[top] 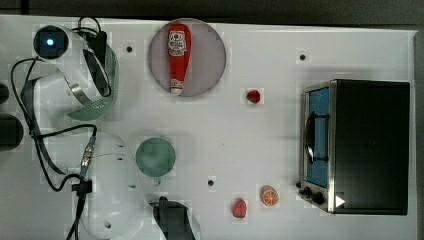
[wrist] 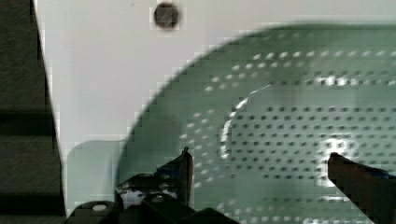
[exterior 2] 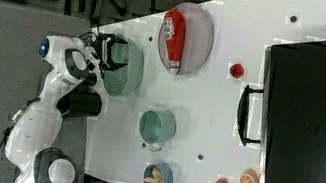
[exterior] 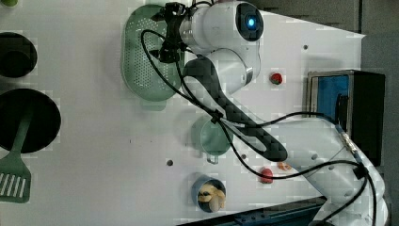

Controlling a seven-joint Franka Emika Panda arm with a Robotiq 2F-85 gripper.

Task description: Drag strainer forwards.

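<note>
Strainer (exterior: 148, 61), pale mint green and dotted with rows of holes, sits on the white worktop (top: 260, 145) near the edge, at the top view's far left, where my arm covers much of it. My hand (wrist: 259, 163) hangs over its bowl with the fingers (wrist: 180, 170) spread apart, one near the sloping wall and the other over the perforated floor; I grip nothing, and I cannot tell whether the tips touch the plastic. In the right view my hand (exterior 2: 111, 52) shows at the strainer's (exterior 2: 124, 67) rim on the side nearest my arm. A teal-green cup (top: 155, 156) stands apart from the strainer, toward the middle of the worktop. A red ketchup bottle (top: 178, 56) lies on a round grey plate (top: 212, 55) just beside the strainer in the top view. A black toaster oven (top: 370, 145) with a blue door stands at the top view's right, with a small red fruit (top: 253, 96), an orange slice (top: 269, 195) and a strawberry (top: 239, 207) on the worktop near it.
</note>
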